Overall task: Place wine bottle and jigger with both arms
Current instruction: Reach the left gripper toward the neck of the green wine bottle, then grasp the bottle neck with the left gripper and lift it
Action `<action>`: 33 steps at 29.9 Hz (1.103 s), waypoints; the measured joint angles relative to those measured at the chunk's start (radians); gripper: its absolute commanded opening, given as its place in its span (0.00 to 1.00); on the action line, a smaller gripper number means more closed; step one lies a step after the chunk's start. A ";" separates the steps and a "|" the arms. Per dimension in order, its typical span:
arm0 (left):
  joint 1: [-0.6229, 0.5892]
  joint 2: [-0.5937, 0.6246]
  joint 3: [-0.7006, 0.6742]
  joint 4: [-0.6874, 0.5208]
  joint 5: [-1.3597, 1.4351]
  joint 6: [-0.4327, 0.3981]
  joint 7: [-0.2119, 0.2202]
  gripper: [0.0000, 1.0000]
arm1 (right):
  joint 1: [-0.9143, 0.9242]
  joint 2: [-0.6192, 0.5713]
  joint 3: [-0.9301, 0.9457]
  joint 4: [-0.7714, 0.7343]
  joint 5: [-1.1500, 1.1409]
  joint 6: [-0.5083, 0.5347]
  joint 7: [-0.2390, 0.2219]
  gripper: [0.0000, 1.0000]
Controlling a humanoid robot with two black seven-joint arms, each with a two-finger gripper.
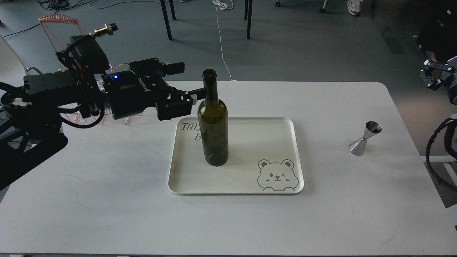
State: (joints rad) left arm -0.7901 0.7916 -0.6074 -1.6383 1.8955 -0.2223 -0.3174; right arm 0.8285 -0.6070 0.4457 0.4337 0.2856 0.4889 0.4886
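The wine bottle [213, 121], dark olive green, stands upright on the left part of a cream tray [271, 123] with a bear drawing. The silver jigger [365, 138] stands on the white table, right of the tray. My left gripper [187, 81] is open, held level just left of the bottle's neck and shoulder; one finger [175, 67] is behind and above, the other [197, 94] is close to the bottle's shoulder. It holds nothing. Of my right arm [436, 74], only dark parts show at the right edge, well away from the jigger; I cannot tell its fingers apart.
A copper wire bottle rack [57, 21] stands at the table's back left, mostly hidden behind my left arm. The table [107, 200] is white with rounded corners. Chair legs and cables lie on the floor beyond. A black cable [433, 150] hangs at the right edge.
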 measured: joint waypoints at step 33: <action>0.002 -0.145 0.010 0.088 0.061 0.012 0.007 0.18 | -0.003 -0.004 -0.005 0.000 -0.002 0.000 0.000 0.96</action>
State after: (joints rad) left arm -0.7881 0.6468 -0.5971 -1.5500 1.9568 -0.2107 -0.3100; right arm 0.8250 -0.6107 0.4404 0.4341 0.2837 0.4886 0.4888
